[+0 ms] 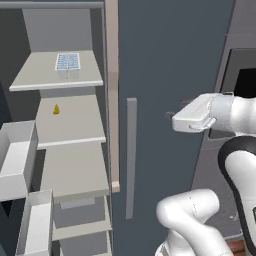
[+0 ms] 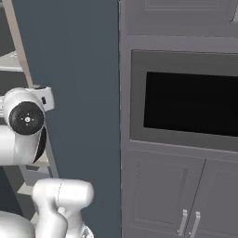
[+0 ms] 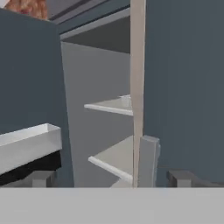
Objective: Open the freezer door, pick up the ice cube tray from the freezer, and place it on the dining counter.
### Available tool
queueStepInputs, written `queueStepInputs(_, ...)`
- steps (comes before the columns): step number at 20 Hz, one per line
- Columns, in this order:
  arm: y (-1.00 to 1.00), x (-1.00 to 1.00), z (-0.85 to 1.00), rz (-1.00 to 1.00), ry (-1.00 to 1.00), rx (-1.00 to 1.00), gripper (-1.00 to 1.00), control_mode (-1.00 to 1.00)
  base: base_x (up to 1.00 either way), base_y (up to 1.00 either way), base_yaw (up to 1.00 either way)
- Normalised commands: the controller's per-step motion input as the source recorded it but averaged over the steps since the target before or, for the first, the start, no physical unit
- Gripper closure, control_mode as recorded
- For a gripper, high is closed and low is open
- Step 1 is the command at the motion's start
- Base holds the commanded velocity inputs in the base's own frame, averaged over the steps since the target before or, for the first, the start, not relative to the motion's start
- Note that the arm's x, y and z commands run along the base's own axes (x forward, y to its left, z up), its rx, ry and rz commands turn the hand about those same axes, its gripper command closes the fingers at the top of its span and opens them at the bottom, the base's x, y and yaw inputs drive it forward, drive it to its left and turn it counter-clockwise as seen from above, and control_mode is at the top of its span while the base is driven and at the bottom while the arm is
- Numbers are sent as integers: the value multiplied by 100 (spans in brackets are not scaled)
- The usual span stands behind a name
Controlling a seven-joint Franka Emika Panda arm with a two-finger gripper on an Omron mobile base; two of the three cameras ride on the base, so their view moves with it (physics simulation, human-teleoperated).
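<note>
freezer (image 1: 75, 30) stands open, pale grey shelves stacked inside. top shelf (image 1: 35, 75): ice cube tray (image 1: 67, 62) lies flat near the back, toward the right. second shelf (image 1: 75, 122): small yellow object (image 1: 56, 109) at left. third shelf (image 1: 75, 172) below that.

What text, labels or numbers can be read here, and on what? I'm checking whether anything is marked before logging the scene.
None: no readable text in any view.
The ice cube tray shows just a grid of cells, no lettering.
The oven window is plain black, unmarked.
The closed door and its handle bear no label.
</note>
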Motion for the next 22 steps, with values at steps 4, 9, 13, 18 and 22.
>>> queueStepInputs(4, -56, -9, 0, -45, 18, -11, -100, -100, 0, 0, 0)
queueStepInputs(9, -41, -5, 0, -48, 16, -11, -100, -100, 0, 0, 0)
queueStepInputs(13, -38, -7, -3, -43, 9, -12, -100, -100, 0, 0, 0)
queueStepInputs(18, -36, -23, -4, -33, 7, -8, -100, -100, 0, 0, 0)
queueStepInputs(22, -62, -45, -10, -14, 5, -1, -100, -100, 0, 0, 0)
